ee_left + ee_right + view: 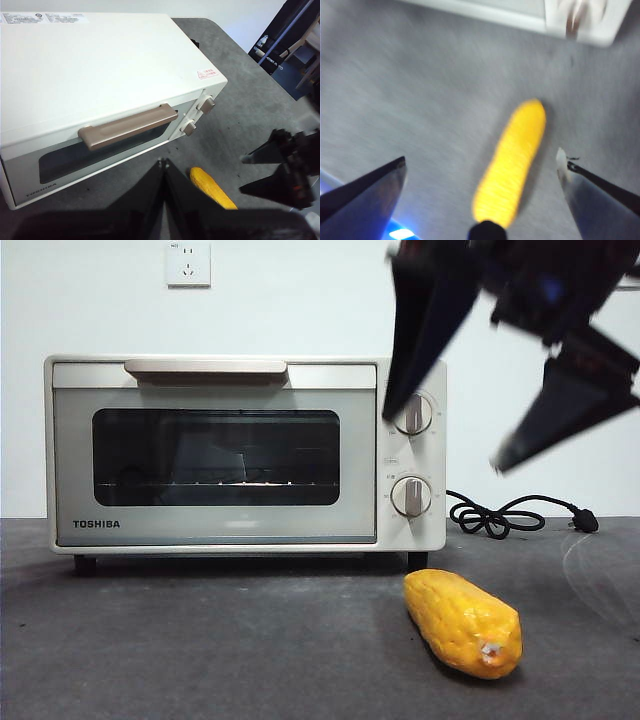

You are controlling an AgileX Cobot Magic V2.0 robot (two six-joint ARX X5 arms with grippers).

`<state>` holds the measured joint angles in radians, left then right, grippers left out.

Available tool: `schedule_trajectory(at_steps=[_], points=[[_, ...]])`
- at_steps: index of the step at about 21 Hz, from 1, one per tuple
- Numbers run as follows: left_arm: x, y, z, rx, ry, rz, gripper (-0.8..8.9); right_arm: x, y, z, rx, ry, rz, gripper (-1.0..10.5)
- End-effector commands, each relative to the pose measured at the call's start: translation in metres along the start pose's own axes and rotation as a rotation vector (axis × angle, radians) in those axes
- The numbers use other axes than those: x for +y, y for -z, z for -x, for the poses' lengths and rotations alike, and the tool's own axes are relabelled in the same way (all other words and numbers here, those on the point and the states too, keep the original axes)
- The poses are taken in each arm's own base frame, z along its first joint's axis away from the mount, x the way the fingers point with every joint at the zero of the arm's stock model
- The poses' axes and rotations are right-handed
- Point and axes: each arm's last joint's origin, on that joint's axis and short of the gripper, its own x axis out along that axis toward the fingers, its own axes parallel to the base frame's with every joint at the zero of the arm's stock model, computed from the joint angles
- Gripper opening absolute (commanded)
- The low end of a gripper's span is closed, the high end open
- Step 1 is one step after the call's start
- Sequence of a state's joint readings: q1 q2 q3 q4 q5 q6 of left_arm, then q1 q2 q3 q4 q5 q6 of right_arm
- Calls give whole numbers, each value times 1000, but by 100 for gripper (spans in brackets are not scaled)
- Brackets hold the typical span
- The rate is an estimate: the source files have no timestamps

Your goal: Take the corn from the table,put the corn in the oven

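The oven (245, 452) is standing door-closed, nothing discernible inside. The corn (463, 624) is lying on the table (200, 650) before its knobs. Right gripper (450, 435) is hovering above, jaws apart; left gripper (164, 162) is waiting, jaws together.

Front camera low, facing oven (245, 452); wrist cameras look down; all share corn (463, 624).

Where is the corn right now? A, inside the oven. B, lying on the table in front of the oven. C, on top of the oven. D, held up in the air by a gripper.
B: the corn lies flat on the table in front of the oven, whose door is closed, with the open right gripper above it, not touching it.
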<state>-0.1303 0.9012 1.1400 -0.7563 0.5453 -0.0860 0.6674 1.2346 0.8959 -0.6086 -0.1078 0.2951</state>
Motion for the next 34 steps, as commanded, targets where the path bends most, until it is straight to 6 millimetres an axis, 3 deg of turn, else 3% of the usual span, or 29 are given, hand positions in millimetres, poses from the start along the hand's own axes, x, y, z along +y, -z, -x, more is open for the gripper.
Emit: schedule_trajectory(at_steps=[1, 7, 10, 17, 20, 23, 27, 31, 34], points=[[-1, 0, 0, 0, 7, -15, -5, -2, 0, -18, 58, 31, -6, 502], [0, 0, -1, 3, 7, -13, -5, -9, 5, -61, 197, 90, -18, 501], [0, 1, -1, 10, 6, -9, -5, -11, 8, -73, 246, 91, -25, 489], [0, 1, -1, 15, 5, -6, -5, -9, 10, -77, 288, 20, -16, 24], [2, 1, -4, 24, 4, 0, -5, -3, 12, -77, 303, -8, 13, -12], [9, -3, -15, 35, 3, 6, -5, 13, 12, -75, 316, -91, 49, -12], [22, -10, -38, 35, 4, 7, -5, 49, 4, -63, 297, -165, 145, -12], [33, -13, -59, 53, 5, 21, -5, 86, -9, -38, 270, -229, 252, -12], [38, -13, -72, 74, 12, 26, -5, 108, -19, -8, 213, -276, 322, -12]])
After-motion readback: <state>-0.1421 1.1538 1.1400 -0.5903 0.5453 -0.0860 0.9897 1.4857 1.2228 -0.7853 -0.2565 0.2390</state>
